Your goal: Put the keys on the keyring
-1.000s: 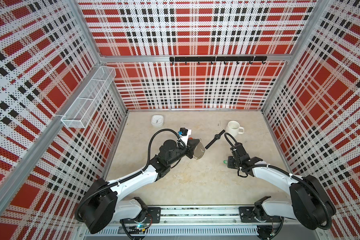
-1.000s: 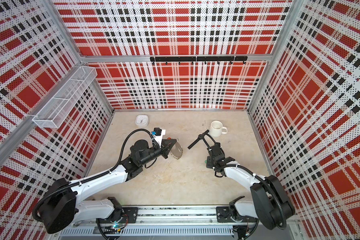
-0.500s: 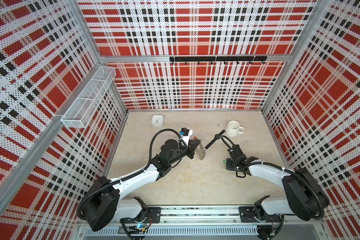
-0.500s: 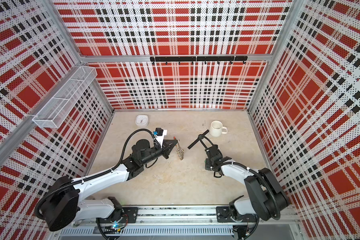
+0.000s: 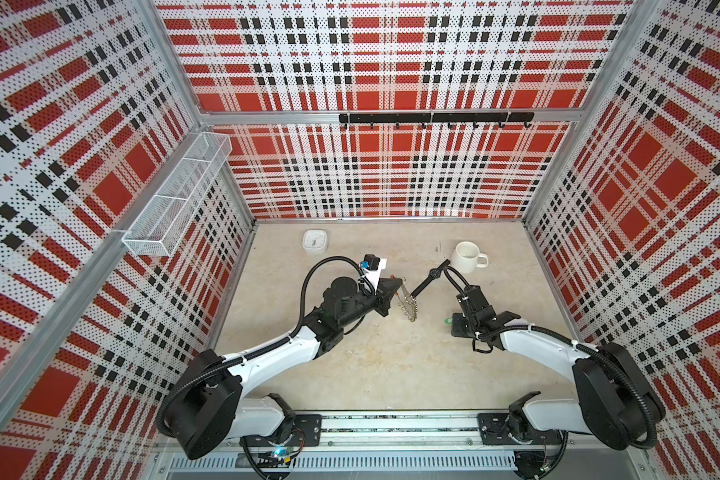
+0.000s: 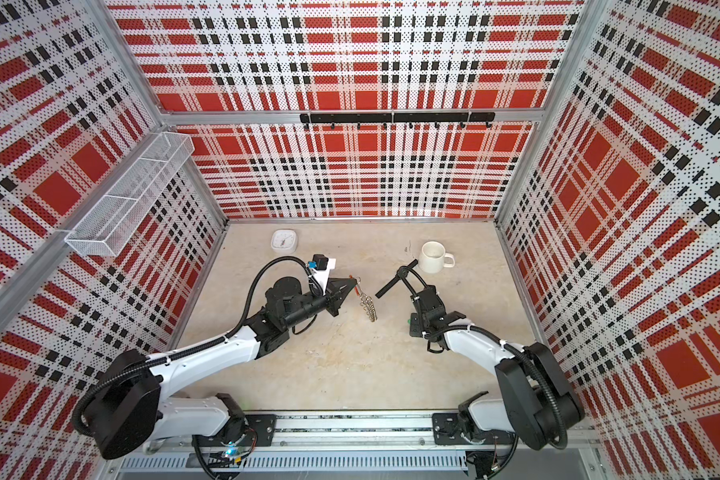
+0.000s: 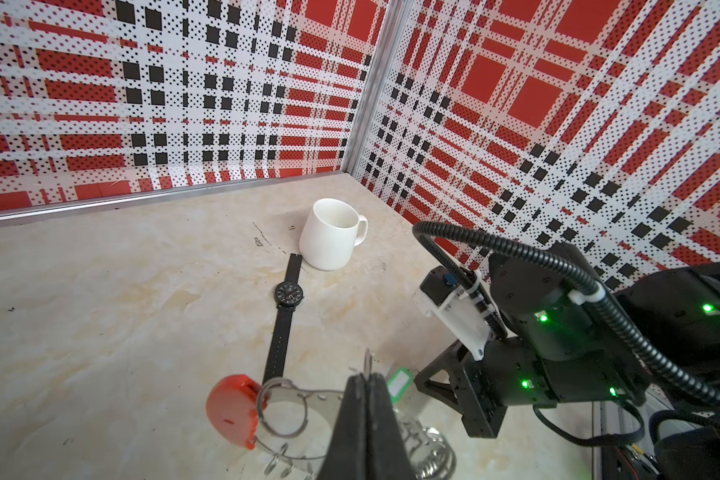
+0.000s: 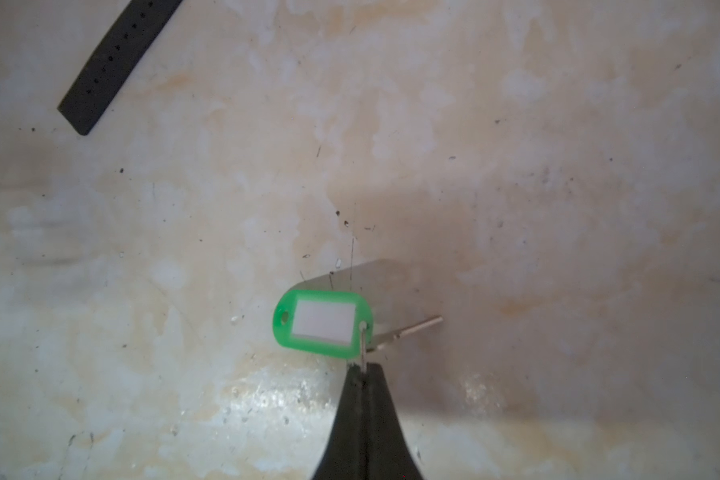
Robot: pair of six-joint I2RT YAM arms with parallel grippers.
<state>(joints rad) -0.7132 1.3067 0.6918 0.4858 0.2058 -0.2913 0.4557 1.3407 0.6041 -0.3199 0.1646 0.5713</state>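
Note:
The keyring (image 7: 308, 399) is a flat grey ring with a red section (image 7: 231, 409) and several wire loops. My left gripper (image 7: 366, 376) is shut on its rim and holds it off the table; in both top views it hangs edge-on (image 5: 408, 303) (image 6: 366, 301) below the left gripper (image 5: 400, 284). The keys (image 8: 323, 324), a green tag with a small metal key (image 8: 416, 328), are at the tips of my right gripper (image 8: 362, 368), which is shut on their thin wire ring. The tag shows as a green speck (image 5: 447, 320) (image 6: 409, 321) right of the keyring, a gap between them.
A black wristwatch (image 5: 433, 274) (image 7: 289, 293) lies flat between the grippers and a white mug (image 5: 466, 257) (image 7: 331, 232). A small white clock (image 5: 314, 241) sits at the back. A wire basket (image 5: 175, 195) hangs on the left wall, a hook rail (image 5: 433, 118) on the back wall.
My right gripper's jaws have closed on the wire ring of the keys. The left gripper has turned the keyring from broadside to edge-on.

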